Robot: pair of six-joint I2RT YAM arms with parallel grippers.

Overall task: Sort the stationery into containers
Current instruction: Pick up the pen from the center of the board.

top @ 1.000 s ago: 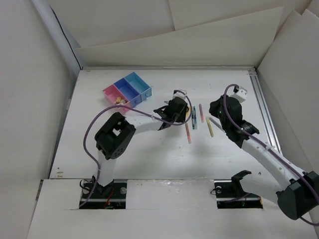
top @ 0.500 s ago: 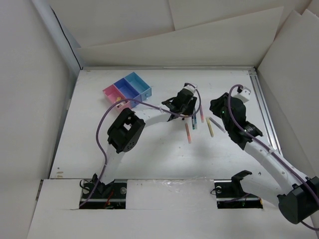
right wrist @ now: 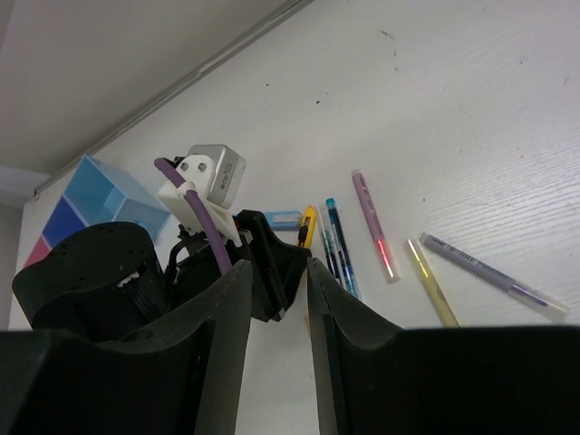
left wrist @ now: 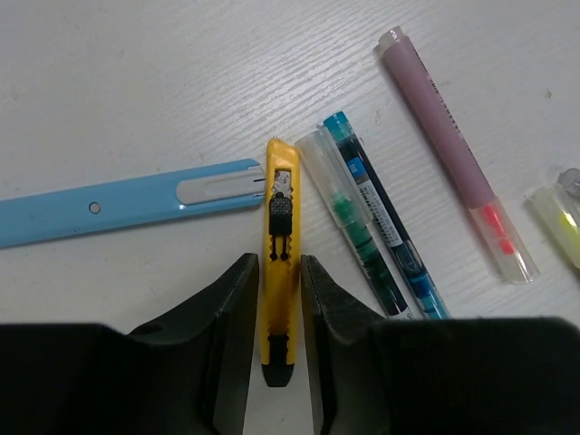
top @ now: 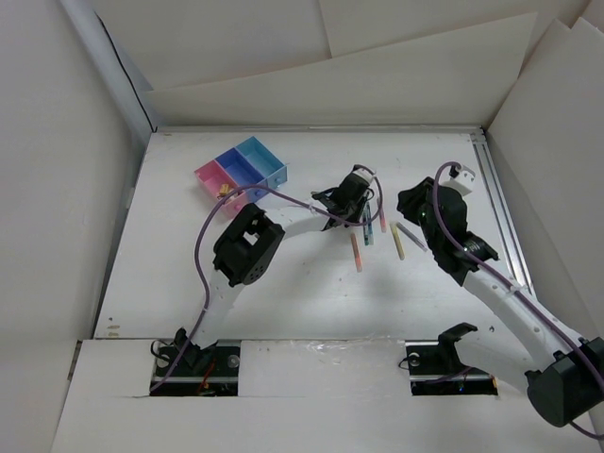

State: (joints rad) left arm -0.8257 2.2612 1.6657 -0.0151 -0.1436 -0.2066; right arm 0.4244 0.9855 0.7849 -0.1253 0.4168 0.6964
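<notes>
My left gripper [left wrist: 279, 265] is down on the table over a cluster of stationery [top: 367, 229]. Its jaws press both sides of a yellow cutter [left wrist: 281, 217], which lies flat. Beside it lie a light blue cutter [left wrist: 127, 199], two teal-blue pens [left wrist: 372, 231], a pink highlighter [left wrist: 449, 154] and a yellow highlighter [left wrist: 562, 213]. My right gripper [right wrist: 279, 267] hovers right of them with jaws slightly apart and empty. It shows in the top view [top: 408, 204]. The joined pink [top: 210, 176], dark blue [top: 236, 166] and light blue [top: 261, 156] bins stand at the far left.
An orange-pink stick [top: 357, 253], a yellow highlighter [top: 399, 243] and a lilac pen [right wrist: 489, 272] lie near the cluster. A small yellow bit [top: 224, 190] lies in the pink bin. White walls ring the table, with a metal rail [top: 500, 208] at the right.
My left arm has come down a little over the stationery cluster, and its jaws now flank the yellow cutter. The right arm has barely moved.
</notes>
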